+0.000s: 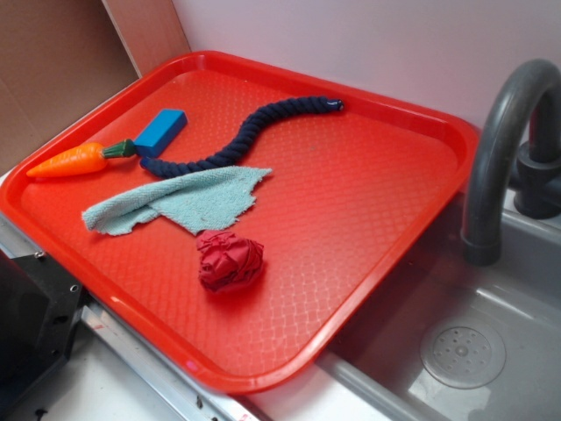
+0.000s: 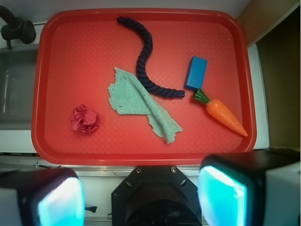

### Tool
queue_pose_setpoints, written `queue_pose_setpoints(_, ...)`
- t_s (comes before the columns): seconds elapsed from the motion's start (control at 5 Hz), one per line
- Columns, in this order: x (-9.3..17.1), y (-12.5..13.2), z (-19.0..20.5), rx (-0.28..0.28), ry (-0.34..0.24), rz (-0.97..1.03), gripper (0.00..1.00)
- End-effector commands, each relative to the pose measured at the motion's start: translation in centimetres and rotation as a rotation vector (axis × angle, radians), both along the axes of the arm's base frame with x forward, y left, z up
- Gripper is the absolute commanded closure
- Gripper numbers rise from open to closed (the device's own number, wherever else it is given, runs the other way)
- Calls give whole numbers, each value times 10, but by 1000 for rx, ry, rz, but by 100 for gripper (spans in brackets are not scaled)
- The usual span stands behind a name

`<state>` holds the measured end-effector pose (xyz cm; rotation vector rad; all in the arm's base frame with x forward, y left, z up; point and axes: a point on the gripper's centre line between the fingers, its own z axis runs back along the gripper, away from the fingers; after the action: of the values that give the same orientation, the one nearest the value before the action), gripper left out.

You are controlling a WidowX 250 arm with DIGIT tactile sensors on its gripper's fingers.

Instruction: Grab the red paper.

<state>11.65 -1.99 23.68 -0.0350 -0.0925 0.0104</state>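
The red paper point(image 1: 230, 260) is a dark crimson crumpled wad lying on the bright red tray point(image 1: 368, 202), toward its near side. In the wrist view the red paper point(image 2: 84, 119) lies at the tray's point(image 2: 84, 52) lower left. My gripper point(image 2: 141, 195) is high above and behind the tray's near edge, its two teal-padded fingers point(image 2: 61, 200) wide apart with nothing between them. The gripper does not show in the exterior view.
On the tray lie a pale teal rag point(image 1: 180, 203), a dark blue rope point(image 1: 241, 140), a blue block point(image 1: 161, 131) and a toy carrot point(image 1: 74, 160). A grey faucet point(image 1: 504, 149) and sink point(image 1: 456, 351) are to the right. A black robot base point(image 1: 31, 333) is at lower left.
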Motion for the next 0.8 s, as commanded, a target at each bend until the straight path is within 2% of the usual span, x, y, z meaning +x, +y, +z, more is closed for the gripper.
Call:
queue_pose_setpoints(0.0,0,0,0,0,0,0,0)
queue_pose_setpoints(0.2,13,-14,-17,3,-7,250,0)
queue_pose_setpoints(0.4,31,-30,-32,-52,-23,415,0)
queue_pose_setpoints(0.6,52,-59,-57,-105,-16,363,0)
